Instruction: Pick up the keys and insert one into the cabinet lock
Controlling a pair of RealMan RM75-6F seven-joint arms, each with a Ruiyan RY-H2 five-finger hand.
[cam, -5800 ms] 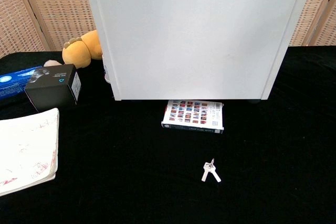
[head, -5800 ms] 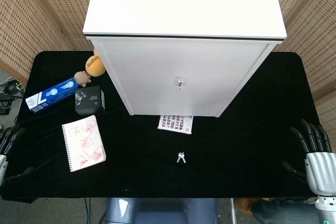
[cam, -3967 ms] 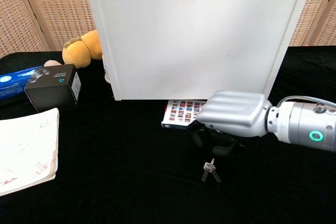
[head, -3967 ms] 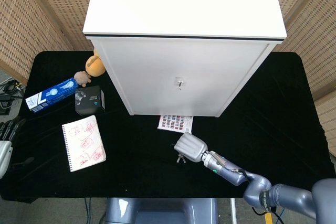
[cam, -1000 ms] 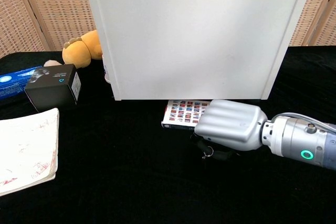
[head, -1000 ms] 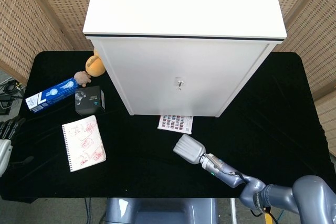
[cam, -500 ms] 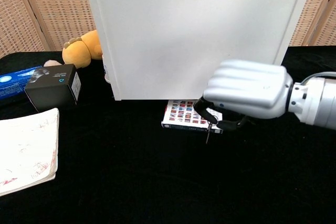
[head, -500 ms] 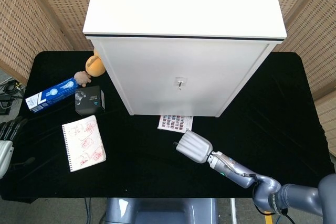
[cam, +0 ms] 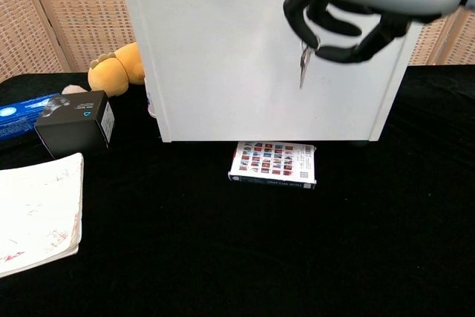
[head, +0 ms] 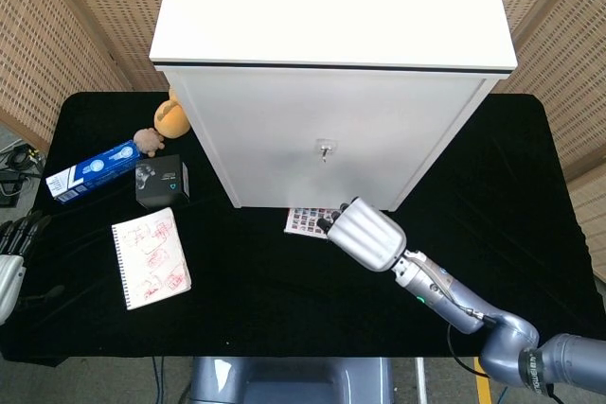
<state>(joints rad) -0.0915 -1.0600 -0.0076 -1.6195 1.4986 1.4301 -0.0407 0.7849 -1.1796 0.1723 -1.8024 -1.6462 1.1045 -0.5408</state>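
Note:
My right hand (head: 367, 233) (cam: 356, 5) hangs in the air in front of the white cabinet (head: 327, 130), fingers curled downward. It pinches the small silver keys (cam: 303, 61), which dangle below the fingers against the cabinet's front in the chest view. In the head view the hand hides the keys. The cabinet lock (head: 325, 149) sits in the middle of the door, above and a little left of the hand, with a small metal peg sticking out of it. My left hand (head: 11, 257) rests at the table's left edge with its fingers apart, holding nothing.
A card box with coloured squares (head: 316, 221) (cam: 272, 164) lies at the cabinet's foot. To the left are a sketched notebook (head: 151, 257), a black box (head: 162, 182), a blue box (head: 93, 170) and plush toys (head: 169, 118). A black cloth (head: 256, 300) covers the table.
My right hand has risen from the table with the keys, from just above the card box up in front of the cabinet door. The left hand has stayed put.

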